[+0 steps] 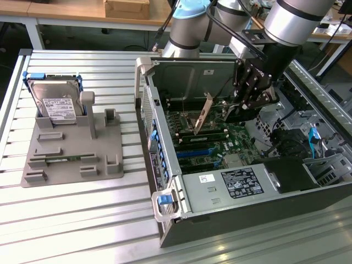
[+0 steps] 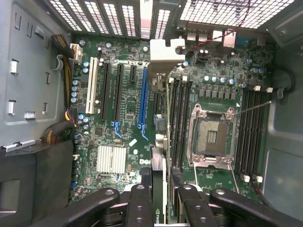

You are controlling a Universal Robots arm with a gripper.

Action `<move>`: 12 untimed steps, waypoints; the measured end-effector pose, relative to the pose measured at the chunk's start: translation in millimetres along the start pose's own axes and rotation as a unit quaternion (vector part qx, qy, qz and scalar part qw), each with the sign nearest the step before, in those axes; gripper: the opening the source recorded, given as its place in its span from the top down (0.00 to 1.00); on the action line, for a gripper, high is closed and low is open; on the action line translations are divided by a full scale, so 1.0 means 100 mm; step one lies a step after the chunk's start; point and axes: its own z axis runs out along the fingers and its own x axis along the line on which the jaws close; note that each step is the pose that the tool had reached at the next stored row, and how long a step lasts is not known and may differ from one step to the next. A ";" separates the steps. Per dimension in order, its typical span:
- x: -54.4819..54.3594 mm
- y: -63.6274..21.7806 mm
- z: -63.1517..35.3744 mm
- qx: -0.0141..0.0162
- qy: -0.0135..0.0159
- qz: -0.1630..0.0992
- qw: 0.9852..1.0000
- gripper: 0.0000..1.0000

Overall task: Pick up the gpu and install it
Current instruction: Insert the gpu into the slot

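Above the open computer case [image 1: 242, 181], a robot arm's black gripper [image 1: 246, 105] pinches the gpu [image 1: 204, 116], a thin flat card carried on edge over the green motherboard [image 1: 220, 140]. Its narrow silvery-beige end bracket tilts toward the case's rear wall in the exterior view. Seen from the wrist, the card [image 2: 161, 142] runs edge-on between the gripper's [image 2: 159, 196] matte black fingers [image 2: 139, 203], hanging over the board between a long blue expansion slot [image 2: 143, 101] and the dark memory slots [image 2: 180, 123] beside the square metal processor socket [image 2: 211, 137]. A finned silver heatsink [image 2: 111, 159] glints nearby. Off toward the exterior view's left, on the ribbed aluminium table [image 1: 82, 220], a grey moulded fixture [image 1: 74, 146] props up a boxy silver hard drive [image 1: 55, 104] with a white label, and a slim green memory stick [image 1: 63, 159] lies flat in its holder.
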 end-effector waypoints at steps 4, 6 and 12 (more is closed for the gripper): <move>0.00 0.000 0.011 0.000 0.000 0.000 1.000 0.74; 0.00 -0.001 0.015 0.000 0.000 0.000 1.000 0.74; 0.00 -0.001 0.034 0.000 0.000 0.000 1.000 0.74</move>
